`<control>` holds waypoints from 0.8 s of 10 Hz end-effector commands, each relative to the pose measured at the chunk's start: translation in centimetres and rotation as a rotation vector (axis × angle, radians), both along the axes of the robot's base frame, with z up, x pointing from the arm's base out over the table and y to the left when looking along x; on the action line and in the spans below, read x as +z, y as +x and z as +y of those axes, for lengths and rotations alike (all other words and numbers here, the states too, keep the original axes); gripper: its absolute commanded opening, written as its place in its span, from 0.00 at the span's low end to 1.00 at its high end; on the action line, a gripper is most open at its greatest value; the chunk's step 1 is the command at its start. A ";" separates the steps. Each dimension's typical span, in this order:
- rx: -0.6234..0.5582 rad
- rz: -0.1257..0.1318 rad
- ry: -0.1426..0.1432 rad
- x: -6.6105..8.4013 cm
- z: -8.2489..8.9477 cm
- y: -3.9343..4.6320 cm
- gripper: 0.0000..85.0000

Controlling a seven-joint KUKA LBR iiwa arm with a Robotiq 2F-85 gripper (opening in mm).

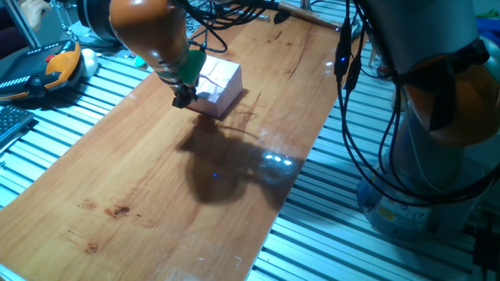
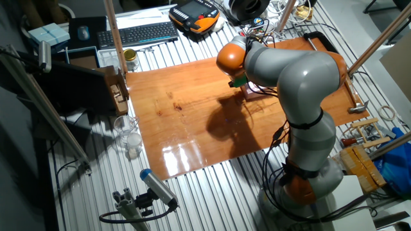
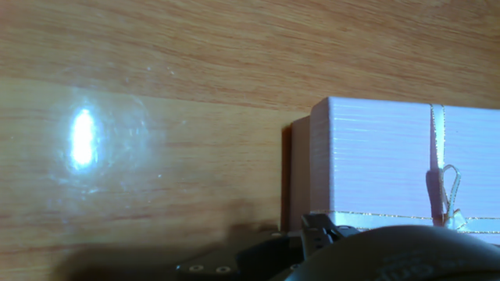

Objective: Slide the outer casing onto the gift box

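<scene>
The outer casing is a pale pink sleeve with a cream ribbon and lies on the far part of the wooden board. In the hand view the casing fills the right side, its ribbon and bow near the right edge. A thin darker pink strip of the gift box sticks out of the casing's left end; its dividers are hidden inside. My gripper is low at that end of the box, fingers together and holding nothing. In the other fixed view the arm hides most of the casing.
A teach pendant and a keyboard lie on the slatted table beyond the board. Black cables hang along the board's right edge by the arm's base. Clamps and tools lie near the board's far corner.
</scene>
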State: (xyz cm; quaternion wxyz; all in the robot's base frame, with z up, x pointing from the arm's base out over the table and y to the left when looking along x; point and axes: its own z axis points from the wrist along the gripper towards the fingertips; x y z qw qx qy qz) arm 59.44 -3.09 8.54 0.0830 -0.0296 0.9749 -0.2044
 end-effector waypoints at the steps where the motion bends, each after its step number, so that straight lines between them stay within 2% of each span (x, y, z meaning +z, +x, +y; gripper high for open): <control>1: 0.000 0.000 -0.003 0.1 0.0 -0.04 0.00; 4: 0.000 0.000 -0.009 0.3 0.0 -0.11 0.00; 8: -0.010 0.001 0.000 -0.1 0.2 0.18 0.00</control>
